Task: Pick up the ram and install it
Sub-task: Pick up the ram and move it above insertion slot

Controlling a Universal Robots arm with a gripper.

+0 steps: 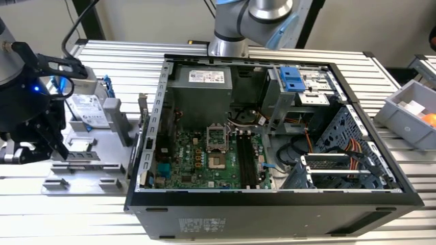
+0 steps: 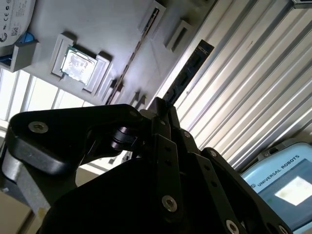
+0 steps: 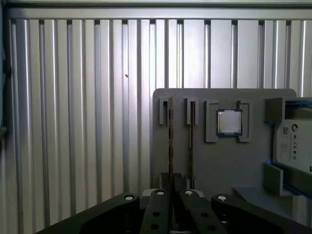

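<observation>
Ram juts straight from the tool tip — pinched there, it seems.

Black hand, dark ram (ribbed silver table), grey tray

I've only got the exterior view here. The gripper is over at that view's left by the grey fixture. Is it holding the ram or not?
Observer: Yes. In the second wrist view the gripper is shut on the ram, a dark stick jutting out past its fingertips.
Operator: Where does the stick sit relative to the fixture?
Observer: In that same view it shows against the ribbed table, just off the edge of the grey fixture.
Operator: Anything else on the fixture that I can't make out?
Observer: The first wrist view shows a square CPU chip seated in its pocket, beside the hard drive.
</observation>
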